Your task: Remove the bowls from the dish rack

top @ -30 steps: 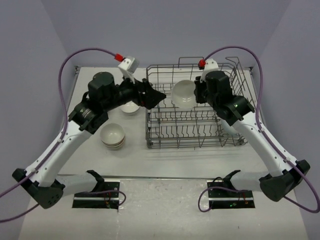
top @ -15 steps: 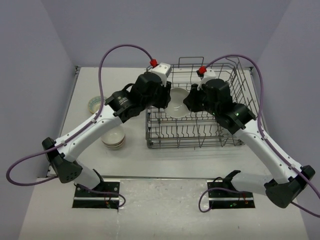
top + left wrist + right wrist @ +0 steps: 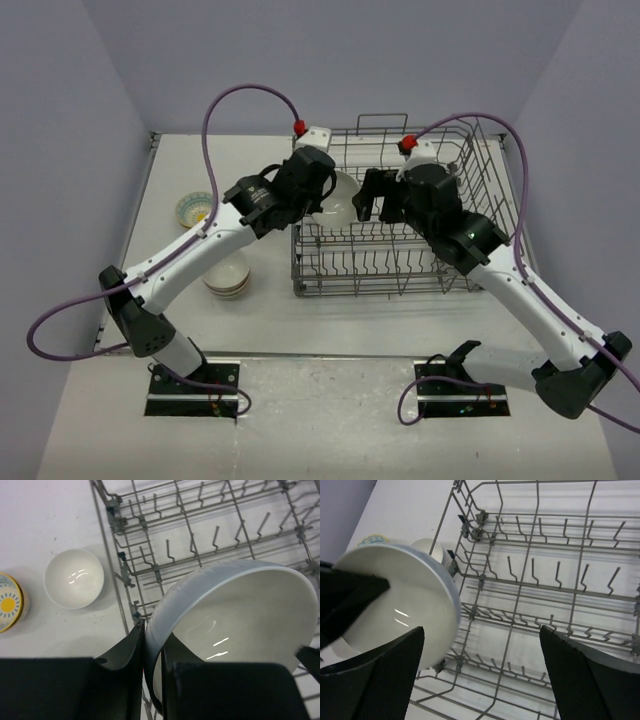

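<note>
1. One plain white bowl (image 3: 235, 610) is up in the air over the left side of the dish rack (image 3: 420, 250). It is glossy inside and tipped onto its edge, with the hollow facing the near side.
2. That rack is a big grey wire basket with rows of upright tines and raised handle loops. It sits right of centre on the table (image 3: 270, 330).
3. Left of the rack, more bowls sit on the table. A teal-rimmed bowl (image 3: 194, 208) with a yellow centre is far left, and a stack of bowls (image 3: 226, 273) with brownish bands is nearer. The left wrist view also picks up a small white bowl (image 3: 74, 571), upright just beside the rack's left wall.
4. On room: the held bowl hangs right over the rack's left wall wire, with tines close below. The small white bowl stands between the wall and the teal-rimmed bowl, and there is bare table in front of the rack.
5. The left gripper (image 3: 150, 665) has its fingers pinched onto the held bowl's rim, one inside and one outside. Its arm sweeps from the near-left base in toward the middle, and the wrist hangs at the rack's left edge.
6. The right gripper (image 3: 482, 635) is spread wide and carries nothing. It hangs over the rack's middle, close to the right of the bowl, and I cannot tell whether they touch. Its arm arches in from the near-right base.
</note>
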Motion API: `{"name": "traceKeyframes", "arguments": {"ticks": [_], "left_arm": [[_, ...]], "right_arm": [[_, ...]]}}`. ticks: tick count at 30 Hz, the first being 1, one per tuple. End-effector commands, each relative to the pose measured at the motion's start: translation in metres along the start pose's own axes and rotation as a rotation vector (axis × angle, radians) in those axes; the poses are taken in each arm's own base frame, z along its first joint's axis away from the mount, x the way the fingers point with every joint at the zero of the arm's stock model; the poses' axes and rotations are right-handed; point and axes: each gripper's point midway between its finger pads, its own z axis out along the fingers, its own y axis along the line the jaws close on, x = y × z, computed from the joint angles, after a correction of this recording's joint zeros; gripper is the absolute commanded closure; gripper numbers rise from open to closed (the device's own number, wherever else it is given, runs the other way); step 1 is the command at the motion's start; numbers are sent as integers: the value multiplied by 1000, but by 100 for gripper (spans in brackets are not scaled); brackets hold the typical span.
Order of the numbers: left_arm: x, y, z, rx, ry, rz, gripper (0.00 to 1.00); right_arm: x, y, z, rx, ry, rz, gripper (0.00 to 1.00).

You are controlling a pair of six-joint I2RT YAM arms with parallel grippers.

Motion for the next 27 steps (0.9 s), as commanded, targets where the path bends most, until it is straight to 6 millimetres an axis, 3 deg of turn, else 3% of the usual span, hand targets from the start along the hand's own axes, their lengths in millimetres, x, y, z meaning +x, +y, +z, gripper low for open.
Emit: {"name": "traceKeyframes", "arguments": {"ticks": [1,2,4,5,7,8,11,14,17,23,27], "left_arm": [[-34,59,-10,-120,-108,-185,100],[-39,90,-3,-163,-112,-241,100],[-42,119,0,-160,-119,-304,100],[-44,157,7,-223,-122,-354,100],[-38,179,21,-212,-81,-393,100],[-30,205,35,-256,-51,-423,100],[-8,221,73,-226,44,-462,100],[11,219,109,-142,128,-501,100],[24,217,132,-118,183,-519,100],[58,213,154,-110,267,-516,100],[83,214,164,-127,323,-499,100]], "right_arm": [[-29,-11,-9,77,-114,15,1],[-29,-18,-11,111,-114,9,1],[-33,-32,-21,160,-145,8,1],[-35,-35,-26,163,-157,12,1],[-35,-42,-39,165,-181,8,1],[-33,-44,-41,169,-183,6,1],[-32,-52,-53,175,-204,4,1],[-26,-58,-61,174,-203,-2,1],[-21,-63,-70,173,-207,-16,1],[-12,-70,-85,164,-224,-27,1],[-3,-69,-84,144,-208,-27,1]]}}
